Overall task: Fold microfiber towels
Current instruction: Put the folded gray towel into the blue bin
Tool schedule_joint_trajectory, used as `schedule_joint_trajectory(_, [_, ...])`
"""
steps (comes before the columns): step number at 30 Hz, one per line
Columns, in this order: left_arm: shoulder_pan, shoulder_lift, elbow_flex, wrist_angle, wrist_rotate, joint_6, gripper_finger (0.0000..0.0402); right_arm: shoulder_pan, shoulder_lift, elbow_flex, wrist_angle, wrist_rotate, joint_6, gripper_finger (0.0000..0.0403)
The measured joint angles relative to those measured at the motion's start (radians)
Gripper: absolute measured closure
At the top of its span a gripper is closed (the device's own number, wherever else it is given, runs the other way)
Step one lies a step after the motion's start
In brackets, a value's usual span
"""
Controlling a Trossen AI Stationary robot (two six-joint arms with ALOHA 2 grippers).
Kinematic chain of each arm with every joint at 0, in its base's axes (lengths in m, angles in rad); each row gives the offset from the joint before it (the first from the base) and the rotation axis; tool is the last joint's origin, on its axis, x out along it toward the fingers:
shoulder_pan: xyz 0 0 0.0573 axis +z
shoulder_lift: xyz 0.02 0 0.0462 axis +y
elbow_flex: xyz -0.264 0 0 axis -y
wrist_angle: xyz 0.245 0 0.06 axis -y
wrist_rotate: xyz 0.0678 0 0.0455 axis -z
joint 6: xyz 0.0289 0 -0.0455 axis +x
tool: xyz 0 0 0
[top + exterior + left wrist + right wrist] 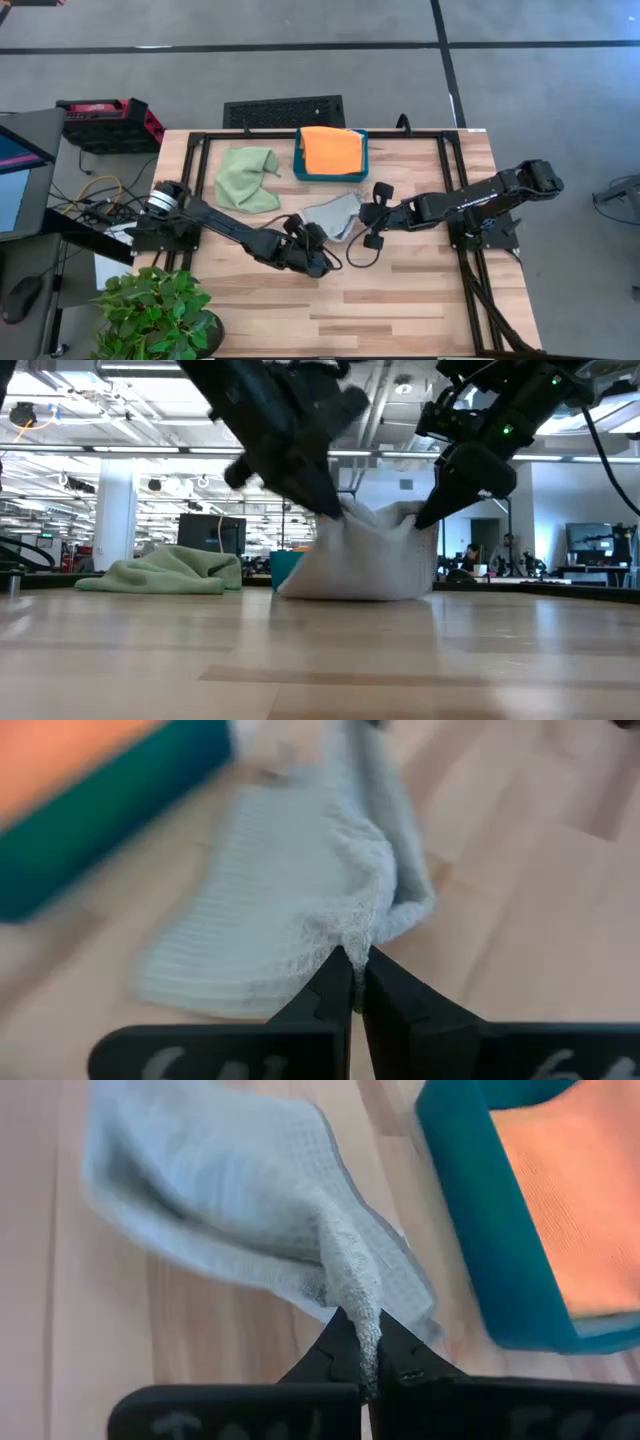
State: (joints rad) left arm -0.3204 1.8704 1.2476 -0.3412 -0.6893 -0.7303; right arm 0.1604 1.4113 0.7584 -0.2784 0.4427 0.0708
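A pale grey towel lies bunched near the table's middle, its lower part on the wood. My left gripper is shut on its near-left part. My right gripper is shut on its right part. A light green towel lies crumpled at the far left, also seen in the low view. An orange towel lies in the teal tray. Part of a second grey towel shows under the orange one. My left gripper pinches a bunched edge of the grey towel between its two fingertips, slanting down from the table's left. That edge is raised while the rest of the towel lies on the table. My right gripper pinches a gathered fold of the grey towel between its two fingertips, slanting down from the table's right. That part is raised, and the cloth sags between the two grippers onto the table.
The teal tray stands at the far middle, close behind the grey towel. A black grate lies beyond the far edge. A potted plant stands at the near left corner. Bare wood stretches along the near side.
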Motion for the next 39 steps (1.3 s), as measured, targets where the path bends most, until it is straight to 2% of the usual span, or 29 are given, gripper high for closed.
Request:
schedule_joint_trajectory(4, [0.021,-0.076,0.0,-0.079,-0.077,0.005,0.0401,0.013,0.0,0.056,-0.076,0.015,-0.029,0.0392])
schedule_joint_trajectory(10, [0.099,-0.154,0.0,-0.144,-0.132,0.088,0.0401,-0.021,0.0,0.144,-0.177,0.116,-0.144,0.0392])
schedule_joint_trajectory(15, [0.184,-0.195,0.0,-0.148,-0.15,0.175,0.0401,-0.093,0.0,0.198,-0.255,0.177,-0.246,0.0393])
schedule_joint_trajectory(19, [0.25,-0.219,0.0,-0.154,-0.148,0.217,0.0401,-0.18,0.0,0.218,-0.252,0.183,-0.354,0.0392])
schedule_joint_trajectory(25, [0.352,-0.23,0.001,-0.149,-0.133,0.292,0.0401,-0.325,0.0,0.225,-0.145,0.157,-0.497,0.0392])
schedule_joint_trajectory(30, [0.442,-0.231,0.001,-0.127,-0.137,0.353,0.0401,-0.43,0.0,0.225,-0.002,0.089,-0.626,0.0391])
schedule_joint_trajectory(34, [0.506,-0.234,0.001,-0.065,-0.133,0.431,0.0401,-0.511,0.0,0.224,0.055,0.006,-0.666,0.0391])
schedule_joint_trajectory(39, [0.592,-0.234,0.001,-0.018,0.002,0.481,0.0401,-0.613,0.026,0.224,0.112,-0.105,-0.684,0.0391])
